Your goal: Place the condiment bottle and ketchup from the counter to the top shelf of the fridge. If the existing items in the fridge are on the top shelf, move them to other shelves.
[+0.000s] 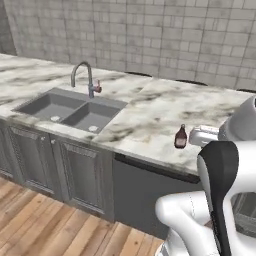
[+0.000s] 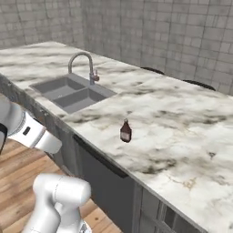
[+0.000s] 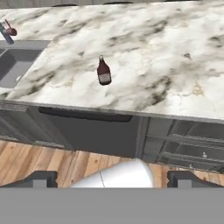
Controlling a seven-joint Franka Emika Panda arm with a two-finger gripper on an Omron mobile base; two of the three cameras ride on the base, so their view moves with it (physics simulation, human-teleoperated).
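Note:
One small dark red-brown bottle (image 1: pixel 180 137) (image 2: pixel 125 131) (image 3: pixel 103 71) with a pale label stands upright on the marbled counter (image 1: pixel 165 107) (image 2: pixel 182 123) (image 3: pixel 144 39), near its front edge and right of the sink. Whether it is the condiment bottle or the ketchup I cannot tell; a second bottle is out of view. My gripper (image 3: pixel 113 179) is open with its fingertips (image 3: pixel 41 178) far apart. It hangs back from the counter over the floor, facing the bottle from a distance, and holds nothing. The fridge, its shelves, the drumstick and the milk can are out of view.
A grey double sink (image 1: pixel 70 109) (image 2: pixel 73 92) with a curved tap (image 1: pixel 85 75) (image 2: pixel 84 63) lies left of the bottle. A dark appliance front (image 1: pixel 145 190) (image 3: pixel 92 133) and grey cabinet doors (image 1: pixel 82 175) sit under the counter. A tiled wall (image 1: pixel 150 35) backs it, above a wooden floor (image 1: pixel 45 225).

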